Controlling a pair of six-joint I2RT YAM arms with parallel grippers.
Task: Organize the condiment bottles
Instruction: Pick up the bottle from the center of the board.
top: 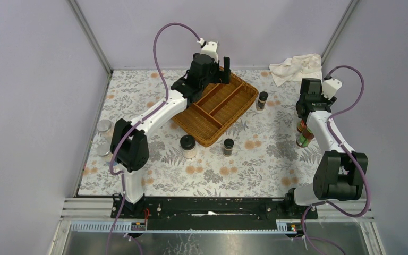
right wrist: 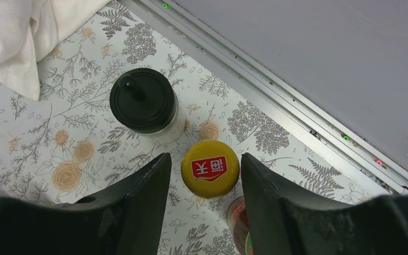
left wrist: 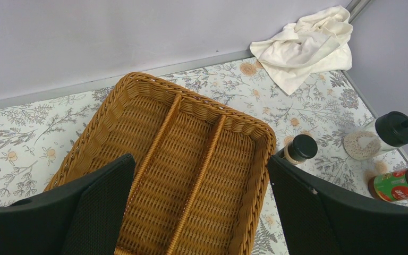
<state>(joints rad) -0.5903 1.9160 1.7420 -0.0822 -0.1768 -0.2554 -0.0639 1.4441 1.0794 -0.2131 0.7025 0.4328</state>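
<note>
My right gripper [right wrist: 204,159] hangs over the right edge of the mat. Its jaws stand either side of a yellow-capped sauce bottle [right wrist: 210,169], with a thin gap still showing, so it is open. A second red-labelled bottle [right wrist: 238,223] is partly hidden behind the right finger. Just beyond stands a black-lidded white shaker [right wrist: 143,100]. My left gripper [left wrist: 200,158] is wide open and holds nothing above the wicker tray [left wrist: 255,133]. A dark spice jar [top: 262,100] stands right of the tray. Another dark jar [top: 228,146] and a black-lidded white jar [top: 187,146] stand in front of it.
A crumpled white cloth [top: 297,66] lies at the back right corner. Two silver-lidded jars [top: 104,126] stand at the mat's left edge. The side wall and metal frame rail [right wrist: 297,106] run close to the right gripper.
</note>
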